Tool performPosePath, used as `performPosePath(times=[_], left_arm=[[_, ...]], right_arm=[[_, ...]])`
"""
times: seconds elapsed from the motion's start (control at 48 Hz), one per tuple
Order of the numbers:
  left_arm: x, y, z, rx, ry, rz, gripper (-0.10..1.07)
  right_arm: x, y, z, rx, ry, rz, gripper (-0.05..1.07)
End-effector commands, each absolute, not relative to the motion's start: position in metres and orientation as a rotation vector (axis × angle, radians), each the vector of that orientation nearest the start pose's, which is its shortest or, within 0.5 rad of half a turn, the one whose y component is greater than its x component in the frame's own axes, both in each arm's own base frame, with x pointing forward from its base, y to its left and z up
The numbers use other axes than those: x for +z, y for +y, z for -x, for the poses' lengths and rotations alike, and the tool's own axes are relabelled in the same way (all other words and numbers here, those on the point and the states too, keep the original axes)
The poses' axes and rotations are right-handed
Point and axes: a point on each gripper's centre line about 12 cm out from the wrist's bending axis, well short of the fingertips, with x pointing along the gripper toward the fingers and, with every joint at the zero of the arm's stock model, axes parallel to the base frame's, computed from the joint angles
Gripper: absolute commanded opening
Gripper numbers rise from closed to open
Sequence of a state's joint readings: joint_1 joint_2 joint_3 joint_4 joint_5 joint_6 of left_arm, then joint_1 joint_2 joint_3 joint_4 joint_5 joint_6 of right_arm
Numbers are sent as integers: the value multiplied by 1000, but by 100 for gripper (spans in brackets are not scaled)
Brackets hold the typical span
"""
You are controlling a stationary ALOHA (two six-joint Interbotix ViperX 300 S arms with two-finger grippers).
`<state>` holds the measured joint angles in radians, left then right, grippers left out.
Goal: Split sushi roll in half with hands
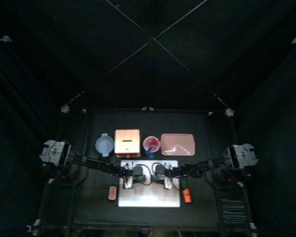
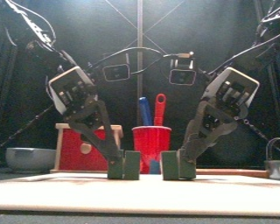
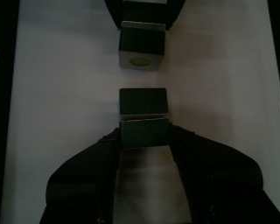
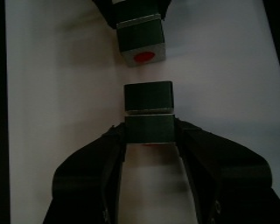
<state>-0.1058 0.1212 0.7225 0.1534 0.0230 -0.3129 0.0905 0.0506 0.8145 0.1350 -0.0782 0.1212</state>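
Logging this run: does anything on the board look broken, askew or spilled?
Only that the sushi roll is in two: left half in the left gripper, right half in the right gripper, a gap between them on the white board. Nothing spilled.

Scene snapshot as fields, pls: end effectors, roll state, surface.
left end effector: closed on left roll half
right end effector: closed on right roll half
roll state: two pieces with a clear gap, cut faces toward each other
half positions: both low, at the white board
background: red cup behind the gap
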Motion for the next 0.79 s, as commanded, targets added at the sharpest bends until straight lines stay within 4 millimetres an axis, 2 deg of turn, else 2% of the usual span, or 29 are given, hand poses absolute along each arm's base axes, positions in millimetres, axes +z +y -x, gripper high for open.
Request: performPosePath(times=[0.0,0.312,0.771], left_arm=[[110,-39,-371,-26,860,104,70],[112,-38,-363,-25,857,107,70],[111,-38,-361,-25,860,107,70]], right_arm=[[128,30,-353,-22,741,-210,50],[124,30,-348,-23,755,-209,50],[131,29,-339,-27,741,-224,50]])
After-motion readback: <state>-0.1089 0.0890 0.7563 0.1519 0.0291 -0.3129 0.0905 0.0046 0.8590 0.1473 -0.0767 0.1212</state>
